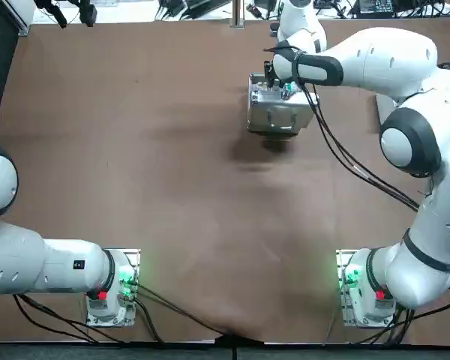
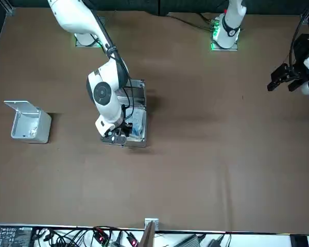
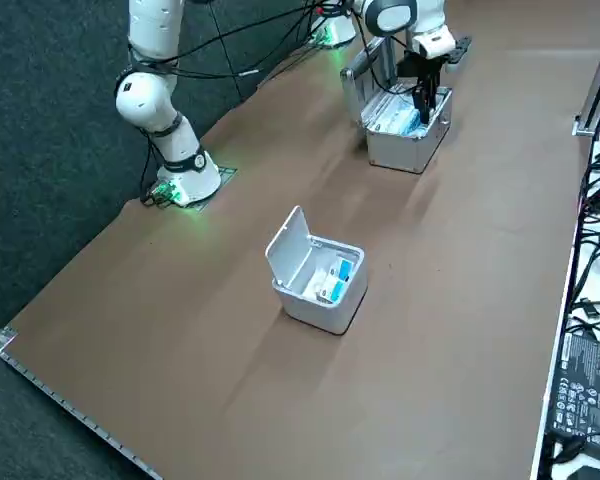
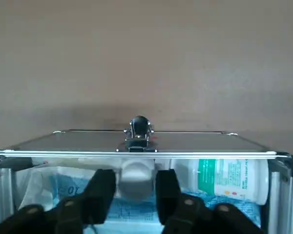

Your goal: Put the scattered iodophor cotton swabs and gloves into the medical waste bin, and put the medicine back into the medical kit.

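Nothing lies loose on the brown table (image 1: 135,187). Upper right of the side view, the silver aluminium medical kit (image 3: 405,148) stands open. At centre, the open white waste bin (image 3: 315,300) holds blue-and-white litter. Inside the kit, the right gripper (image 4: 136,181) clasps a white medicine bottle (image 4: 136,168); probably only the release remains.

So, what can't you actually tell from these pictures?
Wrist view: the white round-ended container that the right gripper is shut on, in the open silver metal case; only its end shows, no label.
Top view: the case's contents, covered by the arm's wrist.
Front view: inside of the small white flip-lid bin, blocked by its own wall.
Right side view: the blue and white items in that bin, too small to name.
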`<state>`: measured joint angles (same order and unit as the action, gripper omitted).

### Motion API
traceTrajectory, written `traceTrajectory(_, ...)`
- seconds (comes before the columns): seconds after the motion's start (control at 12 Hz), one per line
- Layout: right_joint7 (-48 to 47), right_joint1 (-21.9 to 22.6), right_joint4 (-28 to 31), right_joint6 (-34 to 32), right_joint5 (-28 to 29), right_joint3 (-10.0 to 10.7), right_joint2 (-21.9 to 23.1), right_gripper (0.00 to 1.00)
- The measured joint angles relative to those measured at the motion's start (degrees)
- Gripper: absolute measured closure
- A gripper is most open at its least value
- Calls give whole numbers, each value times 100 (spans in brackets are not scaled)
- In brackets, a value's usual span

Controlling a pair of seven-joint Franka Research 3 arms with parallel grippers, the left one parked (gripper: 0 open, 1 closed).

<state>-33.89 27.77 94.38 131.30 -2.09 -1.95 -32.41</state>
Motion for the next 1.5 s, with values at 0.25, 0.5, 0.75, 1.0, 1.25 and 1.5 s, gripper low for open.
traceTrajectory(0.25,0,0,-62,-23,-13,21,1,17)
traceTrajectory(0.5,0,-1,-158,-204,-16,52,49,7)
traceTrajectory(0.75,0,-29,-338,-590,-16,92,194,2)
traceTrajectory(1.0,127,-295,-486,-1102,-55,135,644,0)
traceTrajectory(1.25,938,-709,-529,-1836,-59,149,1155,0)
traceTrajectory(1.5,1851,-1134,-537,-2535,-59,156,1713,0)
